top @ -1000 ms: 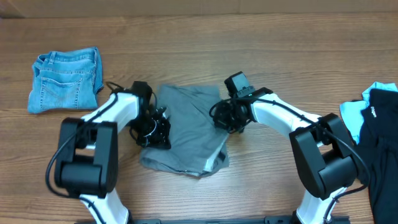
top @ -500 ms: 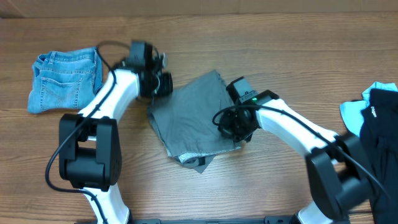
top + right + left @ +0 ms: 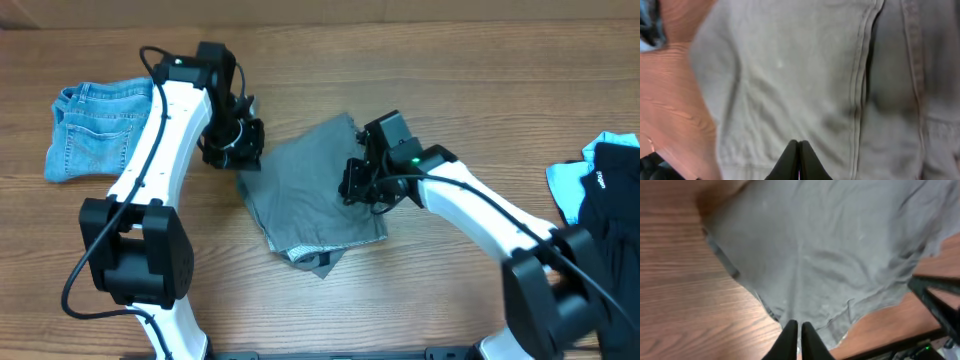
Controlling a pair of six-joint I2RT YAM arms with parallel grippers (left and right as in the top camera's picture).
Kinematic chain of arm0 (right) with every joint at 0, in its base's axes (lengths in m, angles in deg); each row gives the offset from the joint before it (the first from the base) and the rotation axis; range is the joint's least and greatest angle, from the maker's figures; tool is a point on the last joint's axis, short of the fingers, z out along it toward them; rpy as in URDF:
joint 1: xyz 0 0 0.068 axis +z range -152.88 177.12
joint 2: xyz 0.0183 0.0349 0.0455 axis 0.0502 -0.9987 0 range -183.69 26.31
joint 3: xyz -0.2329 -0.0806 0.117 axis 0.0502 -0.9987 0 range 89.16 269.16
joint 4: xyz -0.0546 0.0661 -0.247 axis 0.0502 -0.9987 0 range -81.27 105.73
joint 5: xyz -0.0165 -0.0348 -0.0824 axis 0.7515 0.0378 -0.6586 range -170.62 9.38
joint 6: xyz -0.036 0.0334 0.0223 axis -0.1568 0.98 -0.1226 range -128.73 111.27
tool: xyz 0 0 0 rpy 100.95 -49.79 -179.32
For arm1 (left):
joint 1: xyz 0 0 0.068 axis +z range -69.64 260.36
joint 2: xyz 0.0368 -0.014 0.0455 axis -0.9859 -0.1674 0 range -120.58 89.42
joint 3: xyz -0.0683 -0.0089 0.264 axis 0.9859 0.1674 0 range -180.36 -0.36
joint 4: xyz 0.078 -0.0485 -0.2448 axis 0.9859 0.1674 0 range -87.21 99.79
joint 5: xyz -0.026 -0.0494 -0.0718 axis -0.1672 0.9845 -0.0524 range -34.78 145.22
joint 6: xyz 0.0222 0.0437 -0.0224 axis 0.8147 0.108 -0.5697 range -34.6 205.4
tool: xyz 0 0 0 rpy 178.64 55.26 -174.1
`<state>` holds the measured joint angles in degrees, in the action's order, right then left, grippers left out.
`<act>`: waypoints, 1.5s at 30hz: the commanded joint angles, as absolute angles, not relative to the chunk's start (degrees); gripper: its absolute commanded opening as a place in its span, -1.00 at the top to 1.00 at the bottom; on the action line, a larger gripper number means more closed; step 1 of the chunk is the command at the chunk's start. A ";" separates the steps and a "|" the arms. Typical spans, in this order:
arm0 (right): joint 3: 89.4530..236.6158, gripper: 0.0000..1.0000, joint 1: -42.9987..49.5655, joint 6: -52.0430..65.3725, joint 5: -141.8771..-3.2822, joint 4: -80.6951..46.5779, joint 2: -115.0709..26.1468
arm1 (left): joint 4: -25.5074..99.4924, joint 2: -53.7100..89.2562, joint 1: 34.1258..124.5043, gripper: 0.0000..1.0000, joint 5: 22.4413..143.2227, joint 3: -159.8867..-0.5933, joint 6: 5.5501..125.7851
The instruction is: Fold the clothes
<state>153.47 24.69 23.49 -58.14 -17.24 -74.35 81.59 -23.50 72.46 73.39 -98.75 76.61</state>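
The grey shorts (image 3: 300,195) lie folded and turned at an angle in the middle of the table. My left gripper (image 3: 238,152) hangs at their upper left edge. In the left wrist view its fingers (image 3: 796,326) are closed to a thin slit with no cloth between them, above the hem of the grey shorts (image 3: 830,255). My right gripper (image 3: 360,187) is over the right half of the shorts. In the right wrist view it (image 3: 799,143) is shut, its tips over the grey fabric (image 3: 790,75) beside a stitched seam.
Folded blue denim shorts (image 3: 100,130) lie at the far left. A light blue garment (image 3: 572,185) and a black garment (image 3: 612,250) are piled at the right edge. Bare wooden table (image 3: 450,290) surrounds the grey shorts.
A second ago the shorts lay square between both grippers, then they were turned and shifted. Since half a second ago they lie still; my left gripper now hangs by their left edge and my right moved slightly up-left.
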 commanded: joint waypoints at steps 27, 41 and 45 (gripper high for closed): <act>155.42 0.92 33.35 29.18 -65.14 -27.93 -76.27 | 62.58 -23.37 75.28 0.65 86.11 -95.45 79.93; 151.83 0.89 28.04 33.46 -67.06 -26.69 -76.58 | 62.38 -23.39 76.55 -1.00 79.58 -82.10 81.85; 151.24 0.89 28.06 33.51 -67.06 -25.42 -76.58 | 54.93 -23.66 76.59 -1.00 85.02 -75.45 84.17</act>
